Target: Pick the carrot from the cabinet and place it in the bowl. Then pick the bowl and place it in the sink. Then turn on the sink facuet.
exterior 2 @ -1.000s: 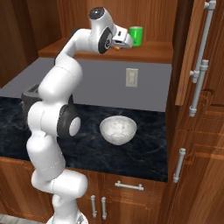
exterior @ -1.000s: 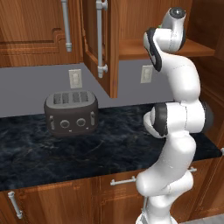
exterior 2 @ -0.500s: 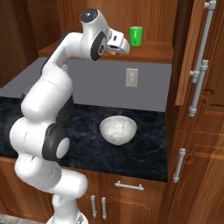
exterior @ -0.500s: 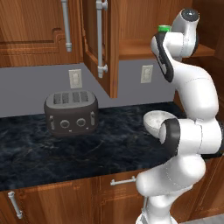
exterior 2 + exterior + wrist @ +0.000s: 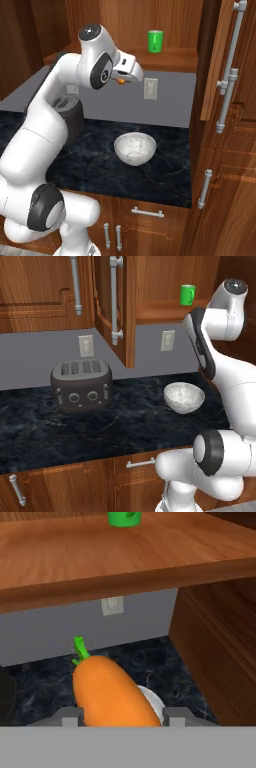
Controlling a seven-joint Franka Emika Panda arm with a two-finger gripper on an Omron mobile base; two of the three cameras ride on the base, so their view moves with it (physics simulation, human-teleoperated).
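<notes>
While the jaws grip the carrot (image 5: 110, 692), a bowl (image 5: 184, 397) waits on the countertop (image 5: 125, 426).
Left base view: toaster (image 5: 81, 385) left of bowl, open cabinet (image 5: 150, 286) door between; green mug (image 5: 188, 294) on shelf. Right base view: gripper (image 5: 127, 75) holds carrot above bowl, below shelf. Hand view: carrot overlaps bowl rim.

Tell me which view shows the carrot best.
The hand view: the carrot fills the foreground with its green top showing. The right base view catches an orange sliver at the gripper. In the left base view the arm hides it.
</notes>
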